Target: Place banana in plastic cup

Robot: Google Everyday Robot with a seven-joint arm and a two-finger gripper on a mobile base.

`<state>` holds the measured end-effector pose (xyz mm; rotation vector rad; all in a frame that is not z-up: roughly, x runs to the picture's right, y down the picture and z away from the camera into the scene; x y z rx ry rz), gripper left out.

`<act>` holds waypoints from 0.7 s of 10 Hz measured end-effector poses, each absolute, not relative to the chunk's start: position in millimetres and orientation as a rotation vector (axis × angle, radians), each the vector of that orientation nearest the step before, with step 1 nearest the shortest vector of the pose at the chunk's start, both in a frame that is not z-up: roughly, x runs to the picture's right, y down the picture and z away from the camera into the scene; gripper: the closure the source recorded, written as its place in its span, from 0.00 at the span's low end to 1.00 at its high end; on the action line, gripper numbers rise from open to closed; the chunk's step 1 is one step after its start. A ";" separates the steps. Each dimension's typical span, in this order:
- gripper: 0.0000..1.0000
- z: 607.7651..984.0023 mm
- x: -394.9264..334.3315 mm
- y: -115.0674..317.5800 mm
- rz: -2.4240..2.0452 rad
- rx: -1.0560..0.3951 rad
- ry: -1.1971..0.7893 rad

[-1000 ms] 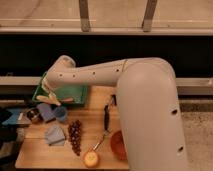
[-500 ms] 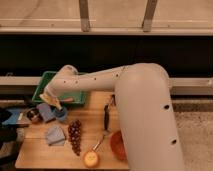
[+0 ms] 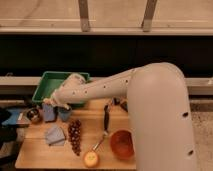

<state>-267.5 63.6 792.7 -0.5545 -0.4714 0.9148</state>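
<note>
The white arm (image 3: 125, 87) is reaching left across the wooden table (image 3: 35, 155), its gripper (image 3: 54, 104) hanging at the table's far-left edge, just above the plastic cup (image 3: 64, 114) and a blue-grey block (image 3: 48, 113). A green bin (image 3: 50, 82) is sitting behind. A grape bunch (image 3: 75, 135), orange bowl (image 3: 121, 144) and round yellow fruit (image 3: 91, 159) are lying nearer.

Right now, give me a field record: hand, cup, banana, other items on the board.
hand: low at the table's left rear, just in front of the green bin, over the plastic cup
plastic cup: upright, beside the blue-grey block
banana: not visible
grapes: left of centre
orange bowl: front right
round fruit: front edge
metal bowl: far left
</note>
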 end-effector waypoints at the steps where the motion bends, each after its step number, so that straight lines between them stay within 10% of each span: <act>1: 1.00 786.8 -262.6 64.4 0.931 -0.540 -0.476; 7: 1.00 776.3 -262.4 78.5 0.966 -0.534 -0.497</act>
